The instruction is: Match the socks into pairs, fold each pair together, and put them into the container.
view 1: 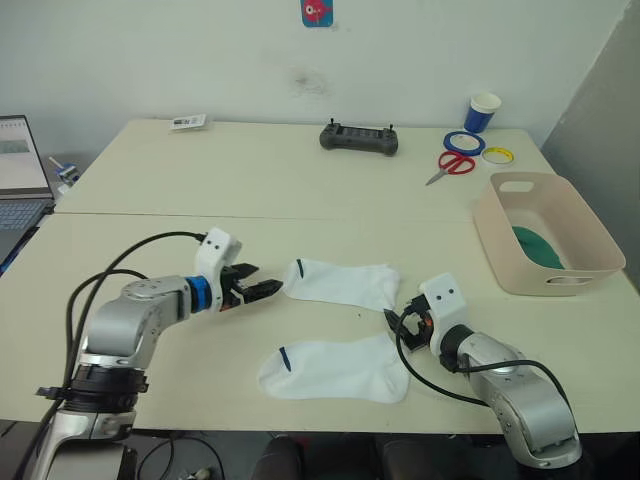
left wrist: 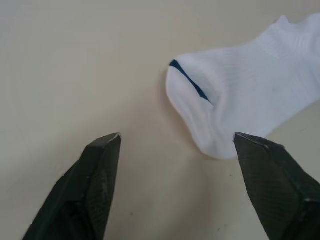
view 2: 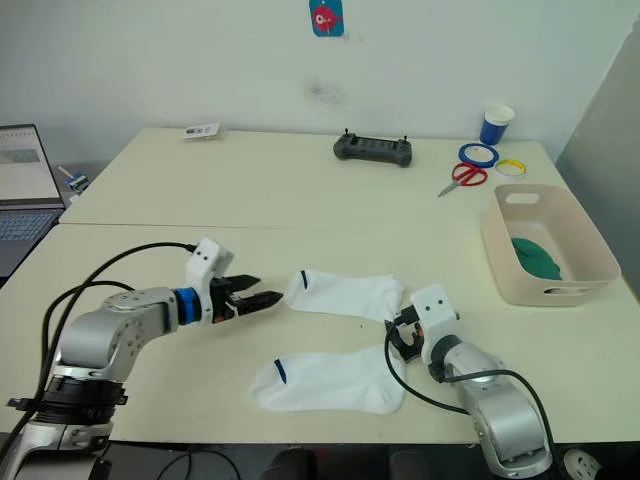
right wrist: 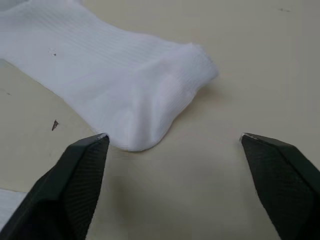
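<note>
Two white socks with a dark blue cuff stripe lie flat on the table: the far sock [view 1: 342,283] and the near sock [view 1: 335,369]. My left gripper [view 1: 262,290] is open, just left of the far sock's cuff [left wrist: 200,95], a short gap away. My right gripper [view 1: 393,318] is open at the far sock's toe end [right wrist: 165,100], not touching it. The beige-pink container [view 1: 520,262] stands at the right with a dark green sock [view 1: 537,247] inside.
At the back of the table are a black controller [view 1: 359,139], red scissors [view 1: 452,165], tape rolls [view 1: 465,143] and a blue-and-white paper cup [view 1: 482,112]. A laptop [view 1: 20,175] sits at the far left. A small card [view 1: 188,122] lies at the back left.
</note>
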Motion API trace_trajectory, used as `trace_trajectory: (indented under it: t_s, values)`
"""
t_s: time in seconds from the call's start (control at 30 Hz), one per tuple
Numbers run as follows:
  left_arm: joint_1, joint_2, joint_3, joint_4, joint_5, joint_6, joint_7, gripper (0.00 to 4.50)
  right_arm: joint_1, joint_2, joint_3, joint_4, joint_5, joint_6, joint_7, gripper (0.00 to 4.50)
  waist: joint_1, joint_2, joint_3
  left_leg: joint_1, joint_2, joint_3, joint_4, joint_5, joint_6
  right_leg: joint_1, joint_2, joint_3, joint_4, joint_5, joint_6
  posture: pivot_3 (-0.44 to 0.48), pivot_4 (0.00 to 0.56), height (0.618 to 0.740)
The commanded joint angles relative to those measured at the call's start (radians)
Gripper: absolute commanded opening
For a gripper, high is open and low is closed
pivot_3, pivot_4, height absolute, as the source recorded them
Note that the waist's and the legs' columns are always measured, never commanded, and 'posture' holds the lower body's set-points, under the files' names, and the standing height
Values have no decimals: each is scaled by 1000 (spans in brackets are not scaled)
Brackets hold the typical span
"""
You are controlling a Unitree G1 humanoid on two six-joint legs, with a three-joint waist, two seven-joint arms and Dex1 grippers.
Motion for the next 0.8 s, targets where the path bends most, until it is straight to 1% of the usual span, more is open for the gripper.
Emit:
trace_trajectory:
  t_s: [0.03, 0.17, 0.37, 0.47, 0.5, 0.7, 0.73, 0.8]
  values:
    - [-24, 4, 49, 38, -30, -14, -27, 4452, 0, -15, -21, -74, 23, -45, 23, 4500, 0, 0, 0, 0, 0, 0, 0, 0, 0, 0, 0, 0, 0, 0, 0, 0, 150, 740]
    - [-45, -67, 22, 90, 18, -78, 36, 4452, -19, -10, -8, -91, 43, -80, 43, 4500, 3, 0, 0, 0, 0, 0, 0, 0, 0, 0, 0, 0, 0, 0, 0, 0, 150, 740]
    - [-81, -148, -61, 164, 95, -141, 64, 4452, -47, -29, 4, -88, 50, -86, 57, 4500, 7, 0, 0, 0, 0, 0, 0, 0, 0, 0, 0, 0, 0, 0, 0, 0, 150, 740]
    - [-97, -167, -100, 196, 132, -147, 70, 3835, -60, -45, 3, -78, 57, -73, 73, 4500, 10, 0, 0, 0, 0, -1, 0, 0, 0, 0, 0, -1, 0, 0, 0, 0, 150, 740]
    - [-101, -170, -98, 201, 133, -145, 70, 3549, -64, -52, 3, -75, 57, -74, 80, 4500, 11, 0, 0, 0, 0, -1, 0, 0, 0, 1, 0, -1, 0, 0, 0, 0, 150, 740]
    - [-112, -190, -93, 202, 120, -118, 44, 1627, -142, -70, -59, 34, 72, -91, 99, 4500, 14, 0, 0, 0, -1, 0, 1, 0, 0, 1, 0, 0, 0, 1, 1, 0, 150, 740]
    - [-108, -189, -99, 190, 118, -115, 31, 1367, -157, -71, -62, 65, 64, -97, 92, 4500, 15, 0, 0, 0, -1, 0, 1, 0, 0, 1, 0, -1, 0, 1, 1, 0, 150, 740]
    - [-94, -193, -102, 146, 93, -95, 0, 708, -193, -56, -75, 137, 56, -93, 67, 4500, 15, 0, 0, 0, -1, 0, 1, 0, 0, 1, 0, -1, 0, 1, 0, 0, 150, 740]
